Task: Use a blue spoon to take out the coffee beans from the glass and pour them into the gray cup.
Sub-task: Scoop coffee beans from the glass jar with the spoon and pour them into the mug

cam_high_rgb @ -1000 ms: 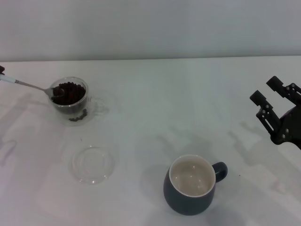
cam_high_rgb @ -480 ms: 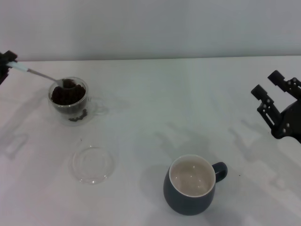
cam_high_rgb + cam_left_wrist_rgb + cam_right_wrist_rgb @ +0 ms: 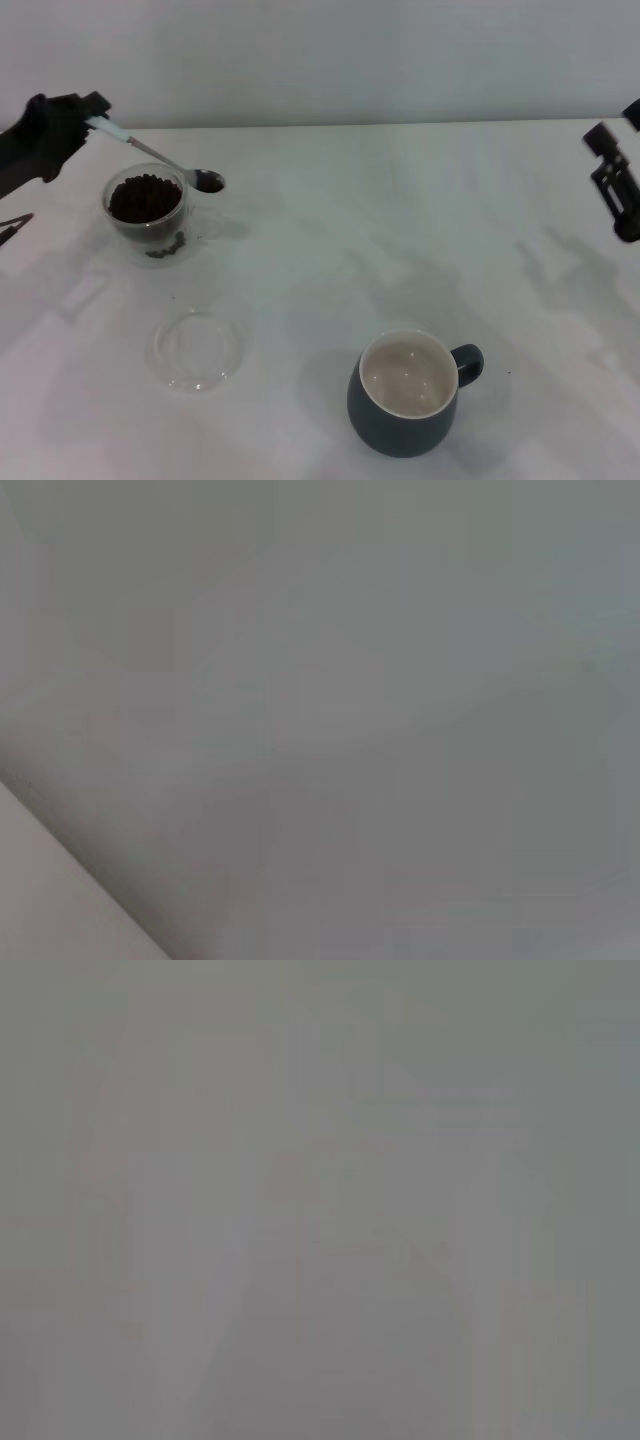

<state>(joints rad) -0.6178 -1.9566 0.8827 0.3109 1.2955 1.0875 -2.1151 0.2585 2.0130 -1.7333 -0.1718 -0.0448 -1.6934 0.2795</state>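
**Spoon lifted beside the glass, mug waiting near the front edge**

My left gripper [image 3: 88, 112] is up at the far left of the table [image 3: 400, 220], close to the back edge, clamped on the pale handle end of the blue spoon [image 3: 160, 158]. The spoon slopes down from my fingers toward the right, and its metal bowl sits just past the rim of the glass [image 3: 148, 215], on the right side, above the glass's clear handle. The bowl looks dark inside; whether it carries beans I cannot tell for sure. The coffee beans [image 3: 145, 197] fill the glass nearly to its rim, and a few lie low against its front wall.

My right gripper [image 3: 618, 170] is at the far right edge, raised and only partly in sight. Its fingers stand part open.

The gray cup [image 3: 405, 393] stands near the front edge, a little right of the middle, with its loop handle turned to the right and its cream inside open to me. It is well apart from the glass.

Between glass and cup the white surface offers wide open room. The only thing near that path is a flat clear saucer [image 3: 197, 348], lying in front of the glass toward the front left, low and off to the side of a straight line to the cup.

Both wrist views give only plain grey.
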